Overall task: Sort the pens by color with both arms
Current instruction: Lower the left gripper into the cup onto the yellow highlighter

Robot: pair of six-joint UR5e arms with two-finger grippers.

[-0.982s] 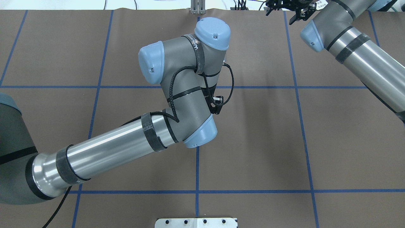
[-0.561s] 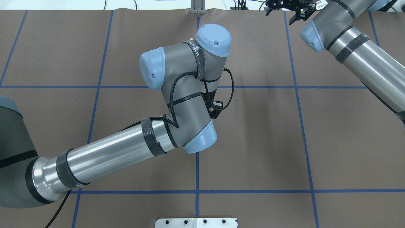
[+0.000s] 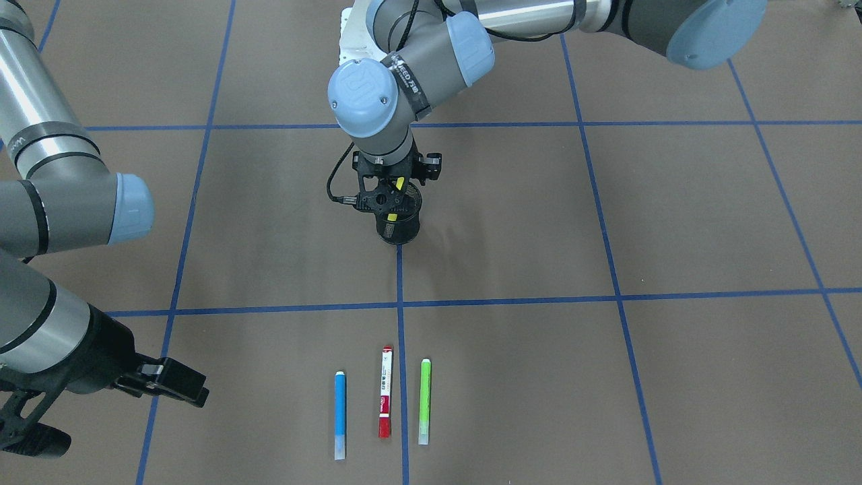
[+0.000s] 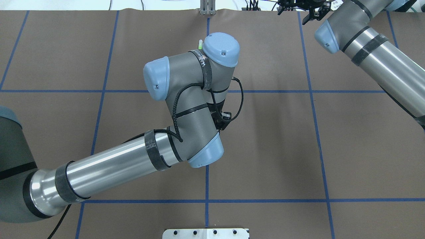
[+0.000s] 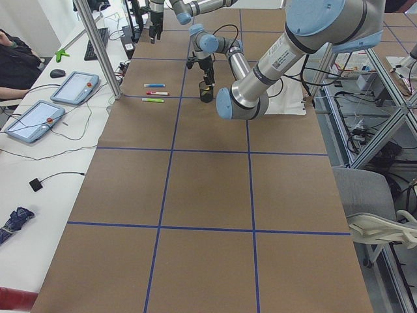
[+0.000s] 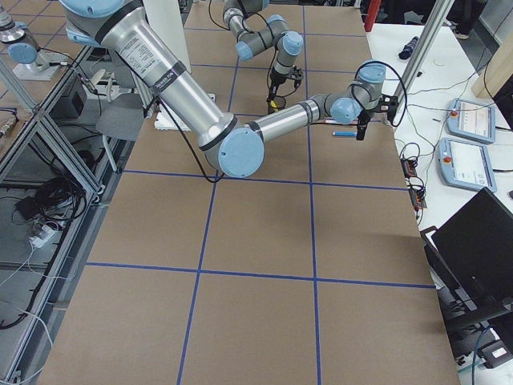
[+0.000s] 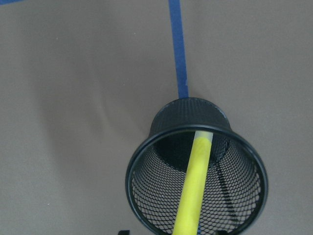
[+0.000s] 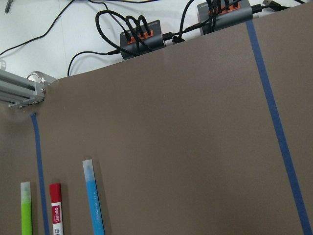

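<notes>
My left gripper (image 3: 389, 194) hangs over a black mesh cup (image 3: 399, 230) near the table's middle, closing on the yellow pen (image 3: 400, 183). In the left wrist view the yellow pen (image 7: 194, 186) slants down into the cup (image 7: 164, 117), pale end lowest. Side by side near the table's far edge lie the blue pen (image 3: 340, 411), the red pen (image 3: 385, 394) with its white label, and the green pen (image 3: 425, 401). My right gripper (image 4: 295, 15) hovers open over that far edge, holding nothing. Its wrist view shows the blue pen (image 8: 94, 198), red pen (image 8: 55, 208) and green pen (image 8: 25, 208).
Blue tape lines (image 3: 399, 303) divide the brown table cover into squares. Cables and power strips (image 8: 139, 36) sit just past the far edge. A white base mount (image 4: 206, 233) is at the near edge. In the left side view a person sits beside tablets (image 5: 75, 88) off the table.
My left arm's wrist has shifted a little toward the view's bottom, uncovering the green pen's tip beyond it. The right arm has barely moved.
</notes>
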